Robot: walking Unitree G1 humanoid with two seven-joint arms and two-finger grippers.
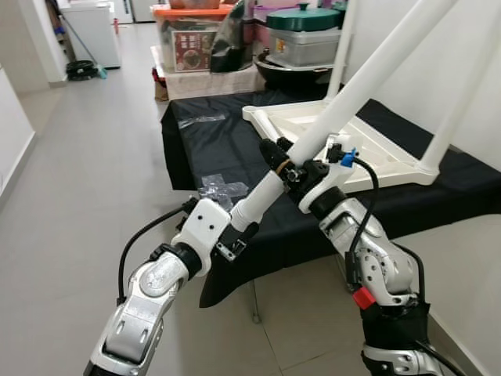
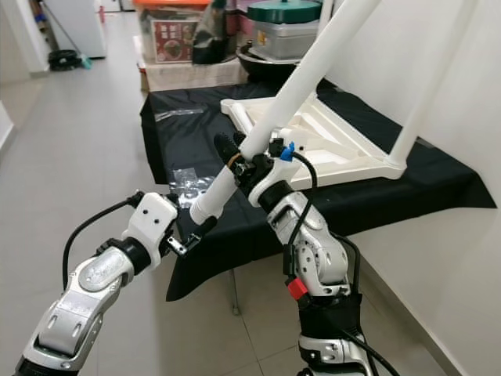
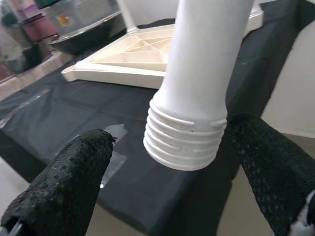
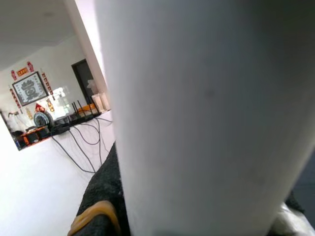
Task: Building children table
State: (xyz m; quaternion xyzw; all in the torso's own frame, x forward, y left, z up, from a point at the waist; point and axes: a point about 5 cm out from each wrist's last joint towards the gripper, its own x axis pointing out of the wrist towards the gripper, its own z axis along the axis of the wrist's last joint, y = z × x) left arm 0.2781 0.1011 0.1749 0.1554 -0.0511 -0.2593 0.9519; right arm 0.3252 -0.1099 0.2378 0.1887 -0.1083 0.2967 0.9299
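Jaws: the right gripper [image 1: 286, 163] is pinched around a long white table leg [image 1: 368, 74] partway along its length, and the right wrist view confirms the tube pressed close between its black fingers [image 4: 101, 196]. The left gripper [image 1: 249, 223] sits at the leg's lower, threaded end [image 3: 184, 142] with its jaws spread; the two fingers [image 3: 64, 184] stand on either side of the ribbed end and do not touch it.

The leg rises at a steep tilt from the grippers toward the upper right, above the black-draped surface [image 1: 203, 149]. On that surface lies the white tabletop [image 1: 368, 153], underside up, its ribbed frame visible. A second white leg [image 1: 462, 90] stands at the tabletop's near right corner, and a third [image 1: 342, 48] rises at its far side. Strips of clear tape lie on the cloth near the left gripper.

Containers: beyond the surface stand a clear storage bin with an orange lid [image 1: 188, 35], holding what appears to be a printed box, and a grey see-through plastic box with a green lid [image 1: 304, 35].

Arm pose: the left arm [image 1: 153, 294] reaches up and forward from the lower left, wrist bent toward the leg's end. The right arm [image 1: 372, 254] rises from the lower right, forearm angled inward.
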